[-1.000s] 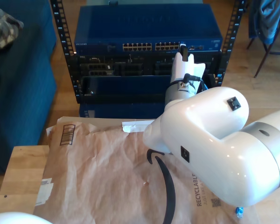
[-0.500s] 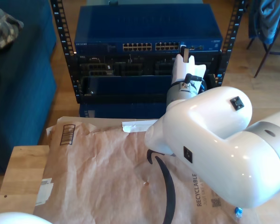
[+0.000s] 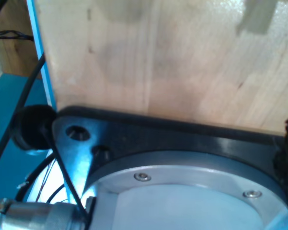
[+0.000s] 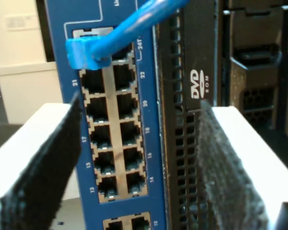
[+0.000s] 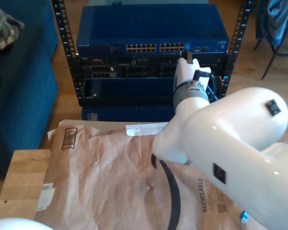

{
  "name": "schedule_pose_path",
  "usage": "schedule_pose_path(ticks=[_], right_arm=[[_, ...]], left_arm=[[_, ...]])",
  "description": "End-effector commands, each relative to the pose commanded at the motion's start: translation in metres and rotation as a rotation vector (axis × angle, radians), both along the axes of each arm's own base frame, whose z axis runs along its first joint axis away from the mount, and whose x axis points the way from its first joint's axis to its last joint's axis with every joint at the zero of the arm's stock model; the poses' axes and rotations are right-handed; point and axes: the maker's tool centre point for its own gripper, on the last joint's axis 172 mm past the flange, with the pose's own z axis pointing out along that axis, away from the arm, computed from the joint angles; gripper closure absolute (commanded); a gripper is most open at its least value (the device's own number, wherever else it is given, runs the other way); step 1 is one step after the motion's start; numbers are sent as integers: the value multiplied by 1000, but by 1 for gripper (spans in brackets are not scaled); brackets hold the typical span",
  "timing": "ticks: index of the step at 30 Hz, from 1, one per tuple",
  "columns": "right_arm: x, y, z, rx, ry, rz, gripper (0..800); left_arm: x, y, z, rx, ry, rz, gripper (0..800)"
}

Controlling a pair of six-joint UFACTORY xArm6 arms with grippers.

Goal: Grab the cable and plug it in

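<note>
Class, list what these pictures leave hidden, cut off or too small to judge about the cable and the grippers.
- Cable: second wrist view's edge cuts its run; plug depth in the switch unclear.
- My second gripper: open, but second wrist view's edges cut off part of its fingers.
- My first gripper: first wrist view faces wood, so its state is unknown.

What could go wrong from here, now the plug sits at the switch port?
1. My second pincer is open, its pads either side of the port block, and the blue cable runs up out of frame. Backing away carelessly might snag it and tug the plug loose.
2. I cannot tell whether the plug is fully latched; it may slip out.
3. My arm blocks much of the exterior view, so slack cable near the paper bag could catch unseen.
</note>
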Motion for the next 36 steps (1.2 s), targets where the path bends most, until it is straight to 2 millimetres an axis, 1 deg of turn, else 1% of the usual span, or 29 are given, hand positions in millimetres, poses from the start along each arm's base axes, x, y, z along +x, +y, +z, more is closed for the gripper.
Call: schedule_pose_path(ticks=[2,4,6,7,8,9,11,13,15,18,20,21,22,23,24,25,26,30,33,36], right_arm=[[-7,-15,3,4,38,1,320],[-19,-35,5,-17,78,2,260],[-28,-55,-2,-57,140,13,183],[-30,-65,-7,-62,174,16,175],[-31,-78,-9,-53,198,6,175],[-31,-95,-5,-40,205,-14,165],[-35,-133,-2,-33,228,-53,145],[-37,-157,-2,-58,271,-45,83],[-42,-188,1,-73,314,-47,65],[-53,-233,4,-130,368,-46,64],[-62,-258,5,-171,405,-34,64],[-71,-269,3,-185,432,-22,53],[-82,-283,-2,-197,465,-13,24],[-96,-299,-8,-205,499,-9,12],[-110,-317,-8,-215,521,-9,12],[-124,-330,-10,-219,545,-4,11],[-138,-341,-16,-219,572,0,11],[-193,-386,-28,-236,650,9,8],[-230,-410,-38,-237,706,40,4],[-265,-427,-36,-234,735,72,4]], left_arm=[[0,0,0,0,0,0,0],[0,0,0,0,0,0,0],[0,0,0,0,0,0,0],[0,0,0,0,0,0,0],[0,0,0,0,0,0,0],[0,0,0,0,0,0,0],[0,0,0,0,0,0,0],[0,0,0,0,0,0,0],[0,0,0,0,0,0,0],[0,0,0,0,0,0,0],[0,0,0,0,0,0,0],[0,0,0,0,0,0,0],[0,0,0,0,0,0,0],[0,0,0,0,0,0,0],[0,0,0,0,0,0,0],[0,0,0,0,0,0,0],[0,0,0,0,0,0,0],[0,0,0,0,0,0,0],[0,0,0,0,0,0,0],[0,0,0,0,0,0,0]])
